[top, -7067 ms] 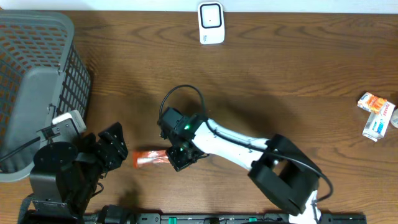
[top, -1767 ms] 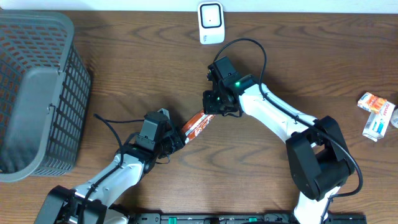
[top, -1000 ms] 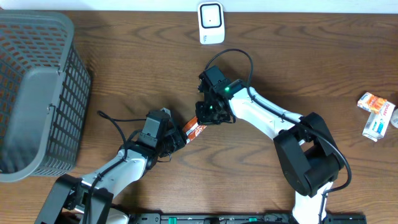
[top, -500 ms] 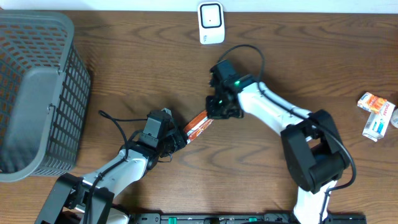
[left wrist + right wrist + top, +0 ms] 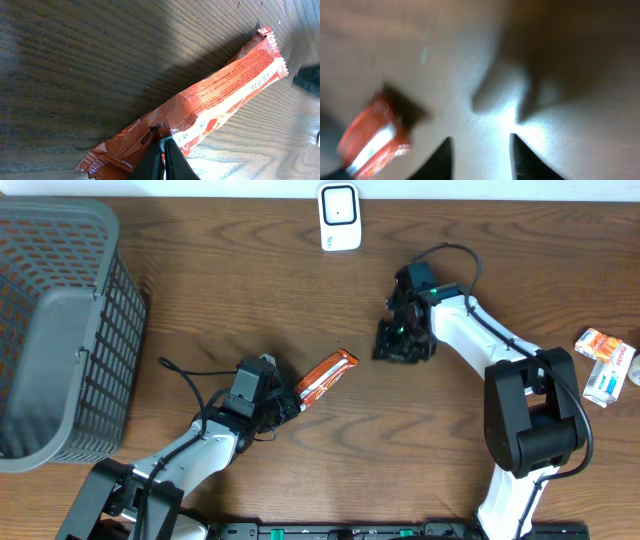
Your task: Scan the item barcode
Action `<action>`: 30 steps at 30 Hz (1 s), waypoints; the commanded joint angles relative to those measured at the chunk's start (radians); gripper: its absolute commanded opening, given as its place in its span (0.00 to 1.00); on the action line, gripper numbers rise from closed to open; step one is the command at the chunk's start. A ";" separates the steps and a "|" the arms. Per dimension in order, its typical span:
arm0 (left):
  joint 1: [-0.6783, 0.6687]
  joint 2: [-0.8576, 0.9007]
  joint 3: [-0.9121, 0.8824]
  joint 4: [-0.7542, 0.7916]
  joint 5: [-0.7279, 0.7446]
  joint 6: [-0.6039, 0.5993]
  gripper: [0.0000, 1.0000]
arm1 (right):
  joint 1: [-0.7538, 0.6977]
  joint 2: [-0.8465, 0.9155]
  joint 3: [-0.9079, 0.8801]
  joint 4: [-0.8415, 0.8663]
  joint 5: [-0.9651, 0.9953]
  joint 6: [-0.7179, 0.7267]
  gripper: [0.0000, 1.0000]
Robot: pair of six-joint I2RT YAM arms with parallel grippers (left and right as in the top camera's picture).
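Note:
The item is an orange snack wrapper [image 5: 325, 377] with white print, lying slantwise over the wooden table near the middle. My left gripper [image 5: 290, 402] is shut on its lower left end. In the left wrist view the black fingertips pinch the wrapper [image 5: 220, 95] at its edge, with the left gripper [image 5: 162, 143] at the bottom of the frame. My right gripper [image 5: 392, 352] stands to the right of the wrapper, apart from it and open. The blurred right wrist view shows the right gripper [image 5: 481, 142] empty, with the wrapper [image 5: 372, 140] at the lower left. A white scanner [image 5: 339, 217] stands at the table's far edge.
A grey mesh basket [image 5: 50, 320] fills the left side. Two small packets [image 5: 605, 360] lie at the far right edge. Bare wood lies between the wrapper and the scanner.
My right gripper has let go of the wrapper's upper end, opened and swung away to the right. The left gripper still holds the wrapper in the same place.

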State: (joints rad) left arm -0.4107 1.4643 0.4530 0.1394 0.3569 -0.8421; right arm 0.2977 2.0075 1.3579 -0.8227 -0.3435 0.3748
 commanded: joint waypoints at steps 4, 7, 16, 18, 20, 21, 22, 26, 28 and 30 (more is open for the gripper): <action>-0.002 0.032 -0.026 -0.025 -0.055 -0.008 0.08 | 0.048 -0.007 0.003 -0.095 -0.256 0.079 0.53; -0.002 0.032 -0.026 -0.025 -0.055 -0.008 0.07 | 0.096 -0.007 0.001 -0.080 -0.252 0.203 0.55; -0.015 0.032 -0.026 0.027 0.035 -0.013 0.07 | 0.187 -0.007 0.002 0.022 -0.069 0.373 0.59; -0.045 0.031 -0.026 0.074 0.059 -0.019 0.07 | 0.183 -0.007 0.002 0.023 -0.050 0.372 0.59; -0.082 0.029 -0.026 0.115 0.059 -0.056 0.07 | 0.165 -0.007 0.002 0.021 -0.050 0.369 0.59; -0.103 0.027 -0.026 0.138 0.059 -0.074 0.07 | 0.154 -0.007 0.002 0.018 -0.050 0.369 0.58; -0.124 0.023 -0.026 0.164 0.059 -0.082 0.07 | 0.142 -0.007 0.002 0.015 -0.050 0.368 0.58; -0.156 -0.032 -0.026 0.204 0.059 -0.084 0.07 | 0.087 -0.007 0.002 -0.004 -0.060 0.325 0.57; -0.155 -0.084 -0.026 0.201 0.058 -0.083 0.07 | 0.067 -0.007 0.002 -0.019 -0.080 0.292 0.56; -0.155 -0.148 -0.025 0.201 0.050 -0.071 0.07 | 0.058 -0.007 0.002 -0.040 -0.078 0.277 0.41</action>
State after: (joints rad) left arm -0.5659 1.4082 0.4332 0.3367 0.4129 -0.9165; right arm 0.3698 2.0075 1.3575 -0.8452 -0.4175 0.6952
